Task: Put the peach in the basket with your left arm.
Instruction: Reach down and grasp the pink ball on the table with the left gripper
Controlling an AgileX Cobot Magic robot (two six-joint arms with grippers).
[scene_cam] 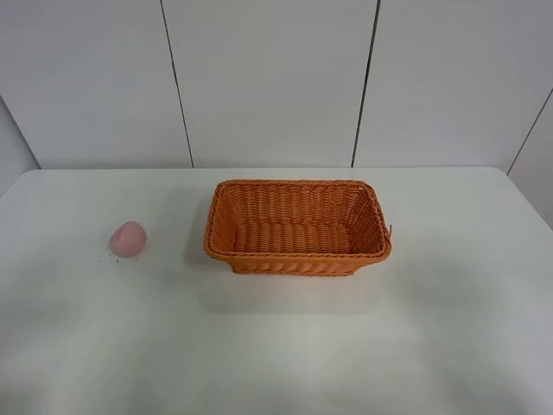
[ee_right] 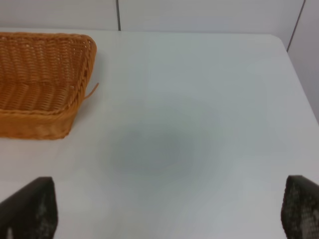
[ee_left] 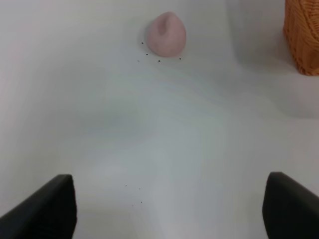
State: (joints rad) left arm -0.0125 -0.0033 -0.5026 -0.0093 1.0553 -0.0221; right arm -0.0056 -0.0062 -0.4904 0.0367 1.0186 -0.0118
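The pale pink peach (scene_cam: 128, 239) lies on the white table at the left, apart from the orange wicker basket (scene_cam: 297, 255) in the middle, which holds nothing. Neither arm shows in the high view. In the left wrist view the peach (ee_left: 166, 34) lies well ahead of my left gripper (ee_left: 169, 206), whose dark fingertips (ee_left: 47, 209) stand wide apart and empty; a basket corner (ee_left: 302, 35) shows at the edge. My right gripper (ee_right: 167, 211) is open and empty, with the basket (ee_right: 30, 124) off to one side.
The white table (scene_cam: 285, 346) has its back edge against a pale panelled wall (scene_cam: 276, 78). Small dark specks (ee_left: 149, 55) dot the table by the peach.
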